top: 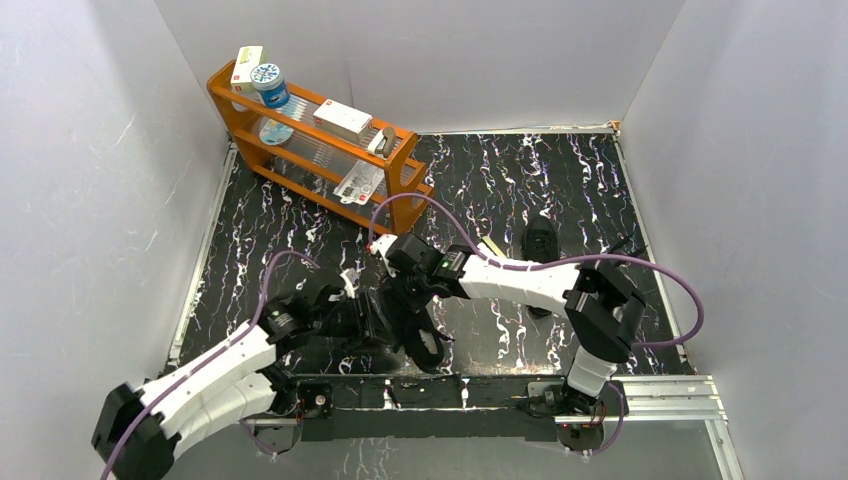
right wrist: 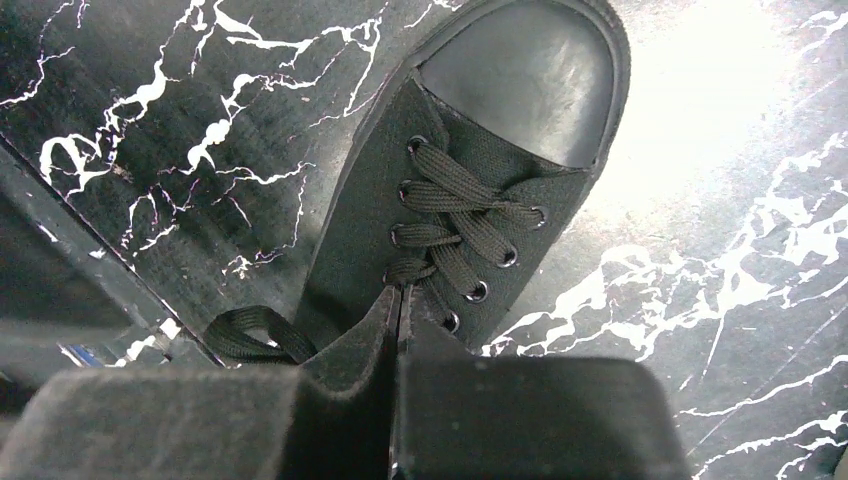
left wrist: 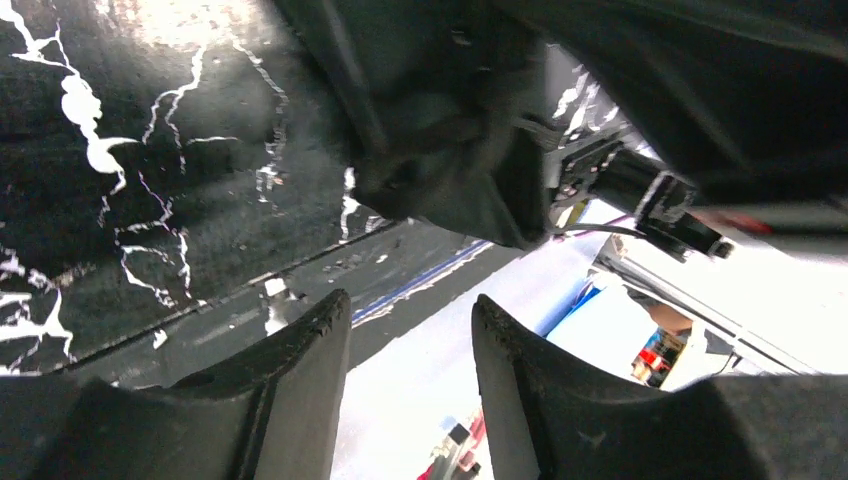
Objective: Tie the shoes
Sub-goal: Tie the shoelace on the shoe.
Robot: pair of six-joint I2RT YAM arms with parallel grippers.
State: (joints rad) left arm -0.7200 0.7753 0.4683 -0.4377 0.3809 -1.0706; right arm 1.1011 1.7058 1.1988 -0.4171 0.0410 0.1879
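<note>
A black shoe (right wrist: 470, 200) fills the right wrist view, toe cap away from me, its laces crossed through the eyelets. My right gripper (right wrist: 400, 292) is shut, its tips pinching the lace at the top eyelets. A loose lace loop (right wrist: 250, 335) lies to the shoe's left. From above, this shoe (top: 428, 345) is near the table's front edge under the right gripper (top: 408, 305). The other shoe (top: 541, 243) lies apart, further back right. My left gripper (top: 362, 320) sits just left of the near shoe; its fingers (left wrist: 300, 370) stand open with nothing between them.
An orange rack (top: 320, 140) with small boxes and a jar stands at the back left. A metal rail (top: 650, 392) runs along the front table edge (left wrist: 300, 275), which the left wrist view looks over. White walls close three sides.
</note>
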